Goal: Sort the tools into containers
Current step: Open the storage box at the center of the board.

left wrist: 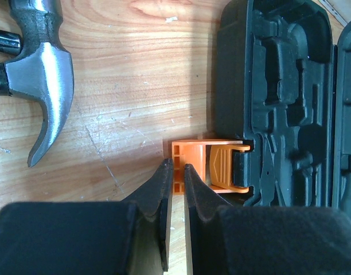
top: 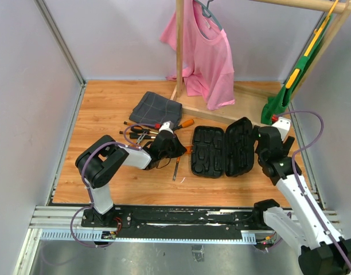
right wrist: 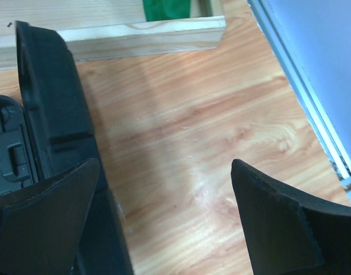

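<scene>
The black tool case lies open on the wooden table, its moulded insides facing up. My left gripper sits at the case's left edge, jaws nearly together, pinching the orange clasp. Next to it lies a steel-headed hammer. Several screwdrivers rest left of the case behind my left gripper. My right gripper is open wide beside the case's right half, with only bare wood between its fingers.
A dark grey checked cloth lies behind the tools. A wooden rack carries a pink shirt, and a green garment hangs at the back right. One slim tool lies left of the case.
</scene>
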{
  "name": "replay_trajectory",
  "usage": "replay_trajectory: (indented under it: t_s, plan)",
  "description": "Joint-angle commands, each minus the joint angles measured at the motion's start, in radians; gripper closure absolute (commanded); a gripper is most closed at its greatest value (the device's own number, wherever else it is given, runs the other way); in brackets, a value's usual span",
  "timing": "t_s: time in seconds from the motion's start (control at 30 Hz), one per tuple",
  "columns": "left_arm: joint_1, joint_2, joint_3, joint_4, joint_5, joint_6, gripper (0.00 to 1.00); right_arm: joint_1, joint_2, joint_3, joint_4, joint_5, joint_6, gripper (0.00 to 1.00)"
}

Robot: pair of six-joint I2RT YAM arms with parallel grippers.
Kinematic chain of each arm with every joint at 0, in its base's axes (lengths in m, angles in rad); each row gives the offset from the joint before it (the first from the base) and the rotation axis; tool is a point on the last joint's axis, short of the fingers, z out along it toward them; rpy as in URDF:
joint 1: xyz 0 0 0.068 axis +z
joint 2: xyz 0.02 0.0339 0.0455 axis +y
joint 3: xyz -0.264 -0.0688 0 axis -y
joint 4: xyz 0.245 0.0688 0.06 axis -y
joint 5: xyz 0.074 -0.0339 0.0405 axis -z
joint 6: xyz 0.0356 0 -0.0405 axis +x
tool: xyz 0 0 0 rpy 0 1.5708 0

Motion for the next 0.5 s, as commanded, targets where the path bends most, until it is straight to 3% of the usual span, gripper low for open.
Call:
replay_trajectory:
  t_s: [0.0,0.23,0.47]
  plan:
    - [-0.003,0.041,-0.048,-0.261,-0.027,0.069,0.97,-0.011,-0.086,0.026,-0.116,0.09,-0.014,0.01]
    - [-0.003,0.03,-0.046,-0.267,-0.023,0.08,0.98,-0.012,-0.131,0.068,-0.139,0.025,-0.028,0.01]
    - [-0.003,0.007,-0.061,-0.278,-0.023,0.083,0.98,-0.012,-0.06,0.07,-0.06,-0.427,-0.088,0.0]
